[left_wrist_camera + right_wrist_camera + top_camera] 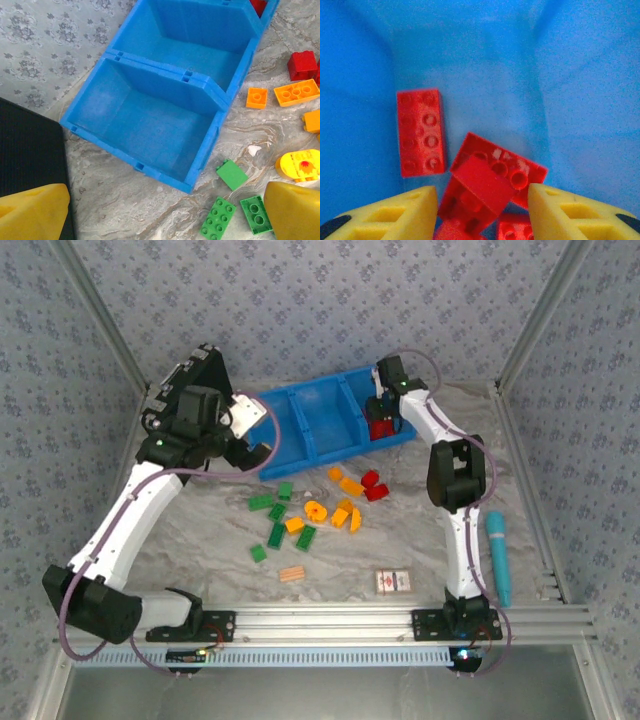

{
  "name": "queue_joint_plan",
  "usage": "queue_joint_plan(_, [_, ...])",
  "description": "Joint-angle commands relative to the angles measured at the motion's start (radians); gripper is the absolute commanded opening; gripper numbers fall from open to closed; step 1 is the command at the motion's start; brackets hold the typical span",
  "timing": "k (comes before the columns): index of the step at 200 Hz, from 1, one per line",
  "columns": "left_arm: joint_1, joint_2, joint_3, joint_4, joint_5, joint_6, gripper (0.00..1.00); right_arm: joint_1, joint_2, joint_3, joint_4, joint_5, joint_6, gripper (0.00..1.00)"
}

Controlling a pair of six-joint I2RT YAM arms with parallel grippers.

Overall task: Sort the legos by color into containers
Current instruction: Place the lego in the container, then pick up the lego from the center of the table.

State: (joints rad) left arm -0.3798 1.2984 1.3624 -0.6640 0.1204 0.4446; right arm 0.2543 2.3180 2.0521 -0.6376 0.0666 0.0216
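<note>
Glossy red legos lie heaped in the blue containers, directly under the right end effector. One tilted brick sits between its half-parted fingers, released. The left end effector gapes wide and empty above green legos.

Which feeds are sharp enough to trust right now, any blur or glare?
Top external: even light, soft shadows, no glare. Left wrist: blue tray sharp, yellow fingers blurred at the corners. Right wrist: red bricks slightly soft, close up.
</note>
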Motion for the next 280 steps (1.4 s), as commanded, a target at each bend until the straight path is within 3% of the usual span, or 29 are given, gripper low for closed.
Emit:
queue_joint_plan(1, [0.005,0.017,0.072,-0.036,0.040,-0.024,1.00,-0.008,-0.108,-0.074,0.025,-0.025,0.013,0.52])
queue_joint_plan(25, [0.005,0.014,0.083,-0.046,0.050,-0.032,1.00,-0.007,-0.222,-0.214,0.032,-0.017,0.030,0.54])
queue_joint_plan(72, [0.005,0.000,0.035,-0.022,0.039,-0.031,1.00,0.007,-0.511,-0.603,0.206,-0.047,0.076,0.61])
queue_joint_plan(128, [0.002,-0.005,0.032,0.007,0.065,-0.049,1.00,0.064,-0.638,-0.770,0.190,-0.080,0.084,0.66])
queue_joint_plan(138, [0.004,-0.013,0.029,0.008,0.065,-0.049,1.00,0.068,-0.651,-0.795,0.183,-0.086,0.090,0.72])
queue_joint_plan(172, [0.003,-0.033,0.006,0.022,0.061,-0.053,1.00,0.085,-0.681,-0.895,0.192,-0.119,0.114,0.77])
queue_joint_plan(220, [0.002,-0.040,0.003,0.019,0.062,-0.055,1.00,0.136,-0.653,-0.957,0.254,-0.123,0.157,0.79])
queue_joint_plan(280, [0.000,-0.062,0.000,0.010,0.044,-0.054,1.00,0.146,-0.550,-0.898,0.268,-0.101,0.161,0.78])
